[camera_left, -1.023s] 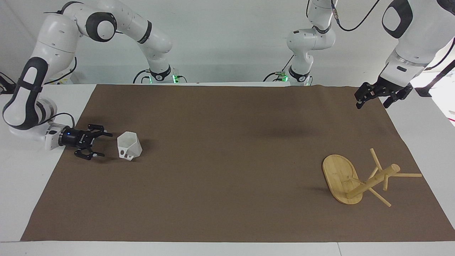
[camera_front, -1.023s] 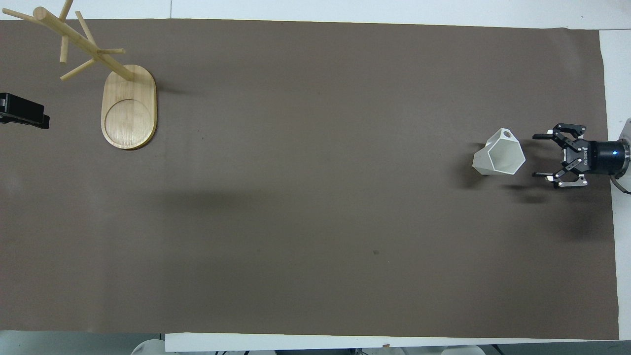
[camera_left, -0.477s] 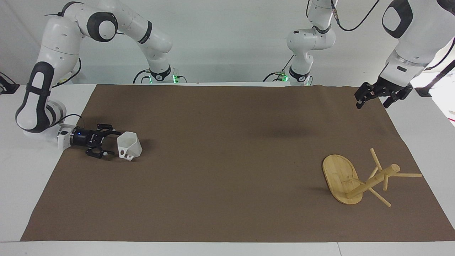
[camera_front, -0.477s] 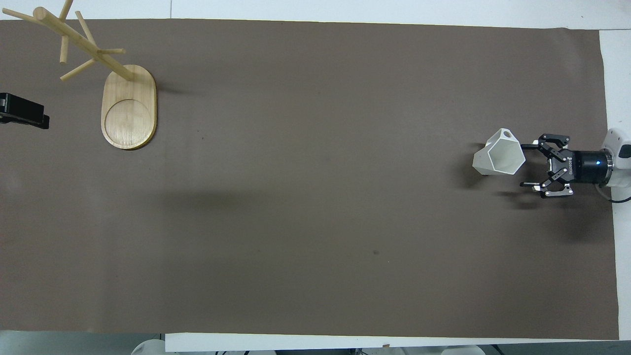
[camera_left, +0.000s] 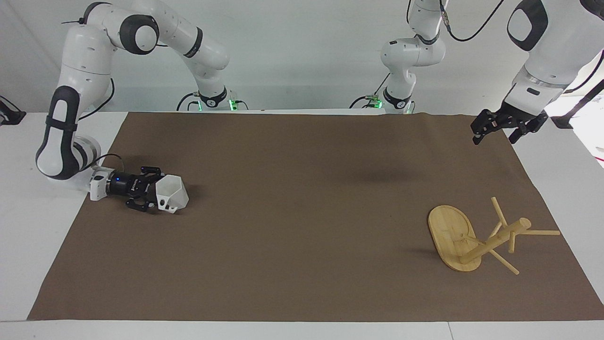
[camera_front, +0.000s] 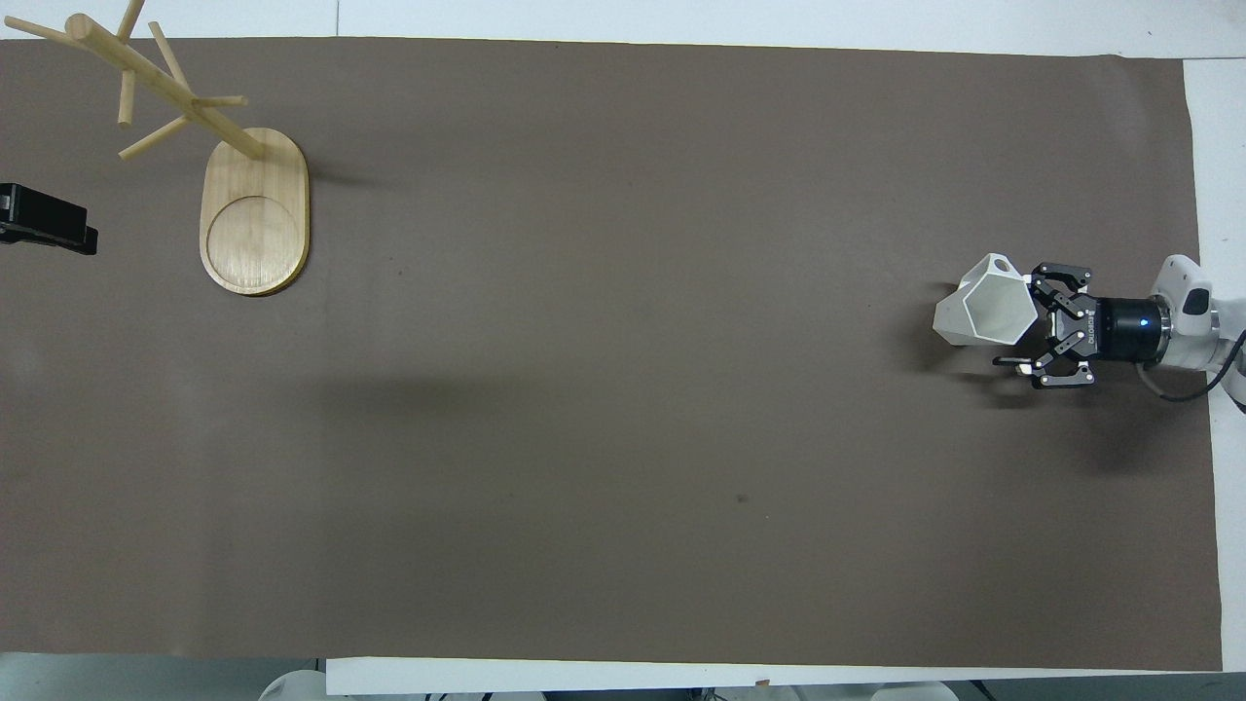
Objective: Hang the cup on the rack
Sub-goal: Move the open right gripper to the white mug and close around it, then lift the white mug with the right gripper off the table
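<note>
White cup (camera_left: 171,192) partly hides the right end effector (camera_left: 152,194), whose spread fingers flank its rim.

Cup (camera_left: 171,192): plain matte white. Rack (camera_left: 476,236): light bamboo, pale yellow-tan, faint grain on the base. Mat (camera_left: 302,212): uniform dark brown. Bench (camera_left: 28,245): white. Right hand (camera_left: 152,192) and left hand (camera_left: 501,126): black; arms white with dark grey joints.

White arms with dark joint bands, black cables, black grippers.
</note>
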`<state>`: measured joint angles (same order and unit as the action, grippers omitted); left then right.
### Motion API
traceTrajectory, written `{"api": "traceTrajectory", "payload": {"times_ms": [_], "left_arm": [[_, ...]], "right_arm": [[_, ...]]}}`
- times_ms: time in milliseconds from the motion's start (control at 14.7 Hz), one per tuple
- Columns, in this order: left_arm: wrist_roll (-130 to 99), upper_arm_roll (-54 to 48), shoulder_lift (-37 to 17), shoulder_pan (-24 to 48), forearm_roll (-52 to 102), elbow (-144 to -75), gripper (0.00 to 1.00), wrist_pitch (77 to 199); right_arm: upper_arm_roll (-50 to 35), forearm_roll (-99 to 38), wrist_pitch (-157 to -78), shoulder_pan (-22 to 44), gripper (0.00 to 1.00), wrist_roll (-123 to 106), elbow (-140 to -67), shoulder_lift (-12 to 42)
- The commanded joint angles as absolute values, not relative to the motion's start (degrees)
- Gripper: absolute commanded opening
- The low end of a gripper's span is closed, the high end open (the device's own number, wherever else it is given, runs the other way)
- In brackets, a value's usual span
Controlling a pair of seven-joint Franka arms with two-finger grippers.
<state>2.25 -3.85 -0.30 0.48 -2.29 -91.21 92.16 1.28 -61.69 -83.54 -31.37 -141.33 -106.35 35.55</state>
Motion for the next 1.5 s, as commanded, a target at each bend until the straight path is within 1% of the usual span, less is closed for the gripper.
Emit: {"api": "traceTrajectory", "payload": {"times_ms": [0,205,341,818,955,1091,1432], "left_arm": [[3.0,-4.0,0.9,0.3,-3.0,-92.1,1.0,91.4],[3.0,-3.9,0.9,0.3,-3.0,-92.1,1.0,91.5],[3.0,-4.0,0.9,0.3,-3.0,-92.1,1.0,91.4],[3.0,-3.9,1.0,0.3,-3.0,-92.1,1.0,90.7],[3.1,-3.8,1.0,-0.2,-3.0,-92.3,1.0,90.5],[2.9,-3.9,1.1,-2.4,-3.0,-92.2,1.0,90.5],[2.9,-3.9,1.1,-3.1,-3.0,-92.1,1.0,91.9]], "right_arm": [[1.1,-63.1,-84.7,-32.1,1.0,-142.2,-108.6,33.7],[1.1,-65.3,-85.9,-31.9,1.0,-141.9,-109.6,33.6],[1.0,-65.3,-85.9,-30.9,1.0,-141.9,-109.9,33.5],[1.0,-65.3,-85.7,-30.8,1.0,-142.6,-111.8,33.0],[1.0,-65.9,-85.7,-30.8,1.0,-142.6,-112.0,33.0],[1.0,-66.5,-85.8,-30.5,1.0,-143.5,-112.6,33.0],[1.0,-68.1,-85.8,-29.3,1.0,-143.7,-112.7,32.9]]}}
